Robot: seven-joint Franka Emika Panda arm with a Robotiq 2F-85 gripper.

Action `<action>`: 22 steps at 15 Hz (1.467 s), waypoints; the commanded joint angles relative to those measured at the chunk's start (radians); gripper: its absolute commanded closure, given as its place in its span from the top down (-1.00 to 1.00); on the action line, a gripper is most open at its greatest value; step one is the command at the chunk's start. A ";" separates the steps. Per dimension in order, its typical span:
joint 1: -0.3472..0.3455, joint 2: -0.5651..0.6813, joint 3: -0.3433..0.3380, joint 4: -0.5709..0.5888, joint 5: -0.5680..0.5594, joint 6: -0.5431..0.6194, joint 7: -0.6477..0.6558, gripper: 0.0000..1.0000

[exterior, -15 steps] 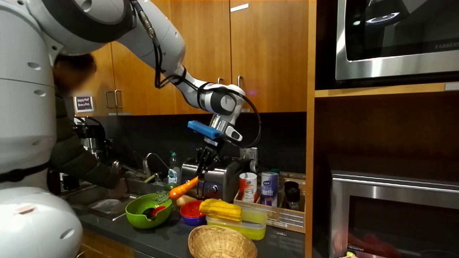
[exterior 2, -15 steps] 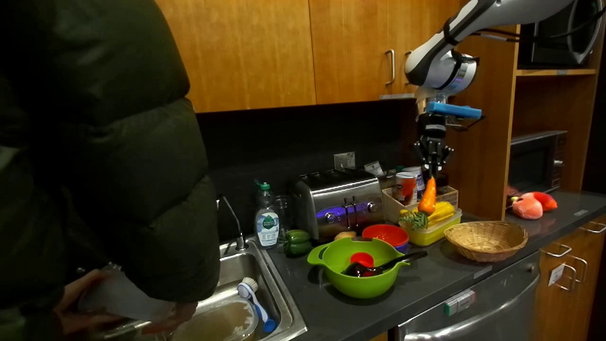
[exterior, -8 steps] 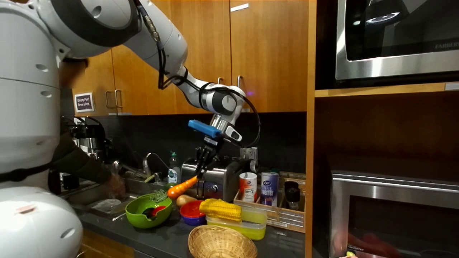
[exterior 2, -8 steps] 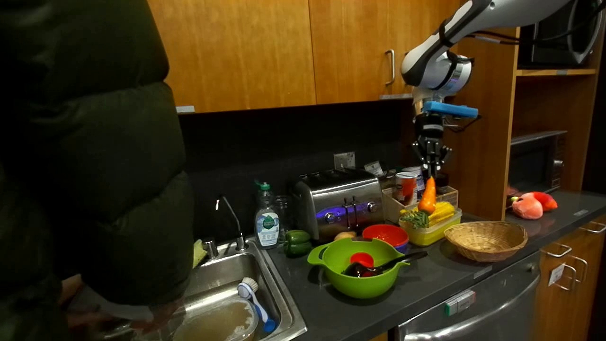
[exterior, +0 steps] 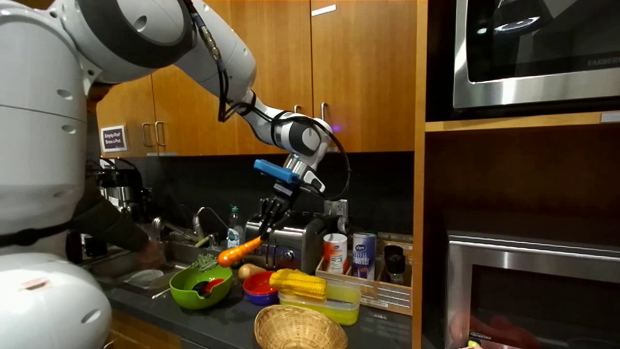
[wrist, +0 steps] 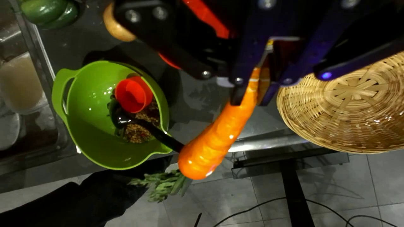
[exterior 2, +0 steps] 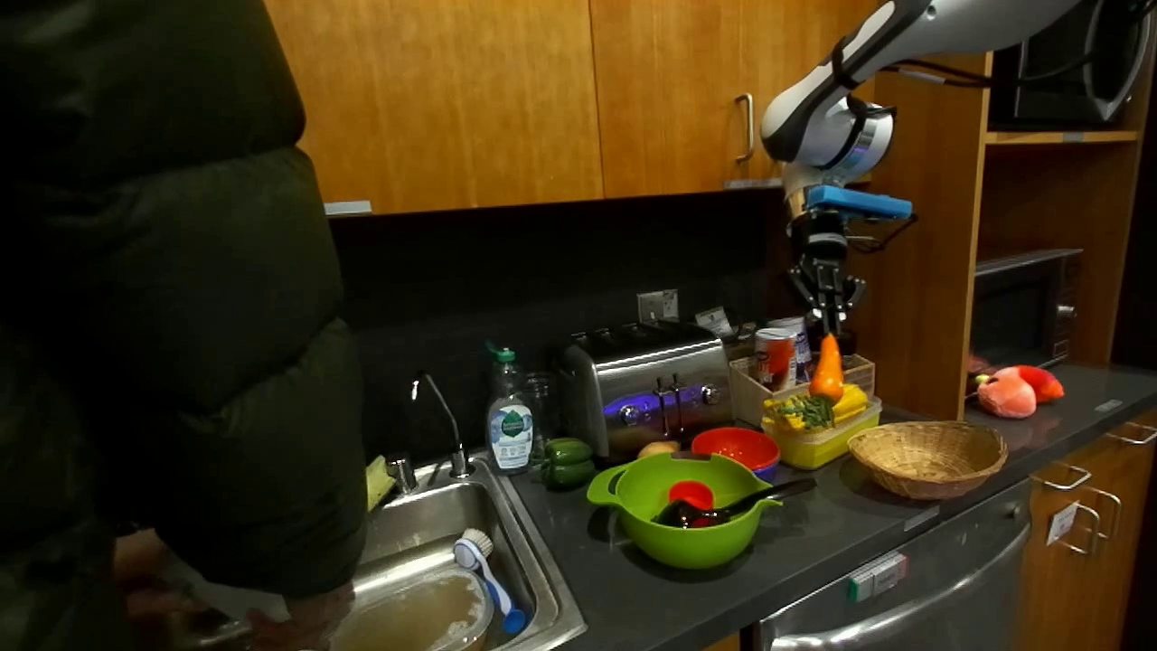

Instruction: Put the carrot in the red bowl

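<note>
Because I pinch the carrot point(wrist: 217, 138) only by its thin tip in my gripper point(wrist: 253, 90), the thick end and its leaves point(wrist: 164, 186) could swing and loosen my hold if I turn fast. It hangs in the air, in no bowl; were it to slip here, I judge it would miss, landing on the worktop point(wrist: 197, 108) or past its edge. Low leaves might catch the ladle point(wrist: 161, 135) in the green bowl point(wrist: 90, 132). Beside that stands my target, the red bowl point(exterior: 260, 285), with a blue bowl point(exterior: 261, 299) beneath; a bumped rim could shift both. My gripper covers most of it in the wrist view; in an exterior view the green bowl point(exterior 2: 691, 547) hides part, and I cannot tell how deeply it nests. Beyond, at the sink point(exterior 2: 542, 565), the frame cuts off a person point(exterior 2: 181, 334).
</note>
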 commanded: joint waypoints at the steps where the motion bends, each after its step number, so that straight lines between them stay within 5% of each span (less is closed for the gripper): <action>1: 0.001 0.036 0.002 0.061 0.012 -0.062 -0.013 -0.92; 14: 0.000 -0.028 -0.010 -0.106 0.002 0.539 0.070 -0.92; 22: 0.009 -0.044 0.003 -0.192 0.000 0.645 0.065 -0.92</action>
